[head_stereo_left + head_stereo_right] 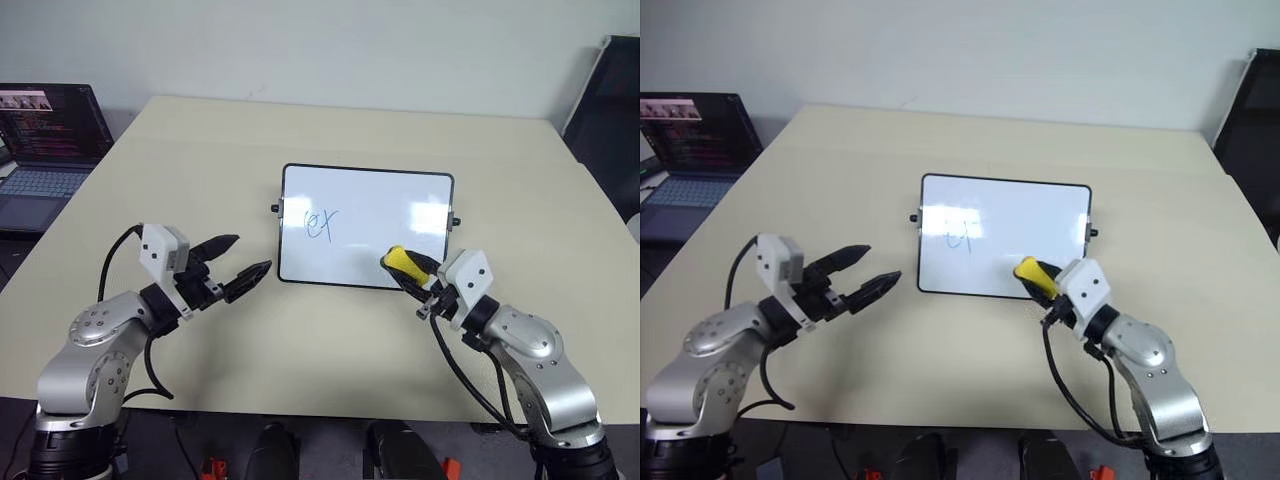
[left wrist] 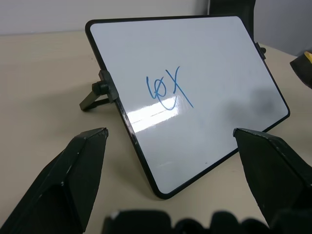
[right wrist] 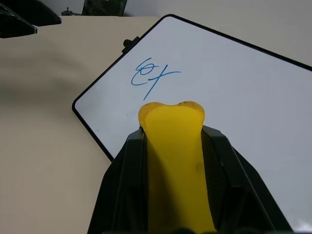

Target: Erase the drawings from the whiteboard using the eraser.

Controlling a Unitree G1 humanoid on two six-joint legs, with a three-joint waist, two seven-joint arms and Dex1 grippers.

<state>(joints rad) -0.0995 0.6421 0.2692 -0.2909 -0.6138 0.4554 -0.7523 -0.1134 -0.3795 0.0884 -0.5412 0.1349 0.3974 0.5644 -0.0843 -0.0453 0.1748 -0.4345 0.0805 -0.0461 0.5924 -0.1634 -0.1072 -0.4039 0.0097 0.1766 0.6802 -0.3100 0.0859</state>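
Clamping the eraser (image 3: 173,161), right tool (image 1: 412,272) hovers over whiteboard (image 1: 400,205); left tool (image 1: 240,262) gapes.

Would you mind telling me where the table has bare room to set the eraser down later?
The table is bare behind the whiteboard, and also between the whiteboard and the left gripper. It is tight at the board's near right corner, where the right gripper holds the eraser. A laptop borders the far left.

Whiteboard (image 1: 370,215) glossy w/ glare patches, thin black plastic-looking frame; eraser (image 3: 175,161) smooth yellow, soft-looking; table (image 1: 300,140) matt beige, smooth.
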